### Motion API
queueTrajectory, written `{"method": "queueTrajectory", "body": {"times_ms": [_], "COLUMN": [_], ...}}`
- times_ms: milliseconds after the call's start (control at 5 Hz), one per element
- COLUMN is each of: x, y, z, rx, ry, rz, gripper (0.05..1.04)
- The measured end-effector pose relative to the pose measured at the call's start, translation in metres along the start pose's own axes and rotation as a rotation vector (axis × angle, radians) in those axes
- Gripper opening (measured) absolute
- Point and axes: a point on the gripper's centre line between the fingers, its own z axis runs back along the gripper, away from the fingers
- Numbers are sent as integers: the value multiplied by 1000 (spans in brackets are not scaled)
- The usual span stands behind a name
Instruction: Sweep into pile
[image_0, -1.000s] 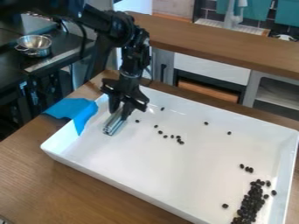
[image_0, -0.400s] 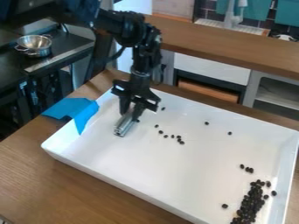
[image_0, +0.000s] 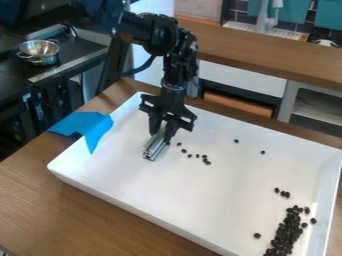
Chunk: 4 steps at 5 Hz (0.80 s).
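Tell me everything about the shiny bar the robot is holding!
The bar is silvery gray and looks like metal. It is long and straight, with grooves running along its sides and an uneven, notched end. The black gripper holds its upper part between its fingers. It leans at a slant, its free end low over the white tray, near a few dark beans. I can't tell if that end touches the tray.

The gripper (image_0: 163, 136) grips a tilted metal bar (image_0: 154, 146) over the white tray (image_0: 127, 172), just beside a few scattered beans (image_0: 205, 159), with the dark pile (image_0: 287, 229) well apart at lower right, blue tape (image_0: 98, 131) over the tray's left edge, and a pot (image_0: 40, 54) behind.
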Motion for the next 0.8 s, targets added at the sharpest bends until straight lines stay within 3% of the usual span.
{"method": "queueTrajectory", "body": {"times_ms": [800], "x": [-4], "y": [-53], "z": [7], "rx": [-50], "ry": [24], "rz": [-20], "gripper": [351]}}
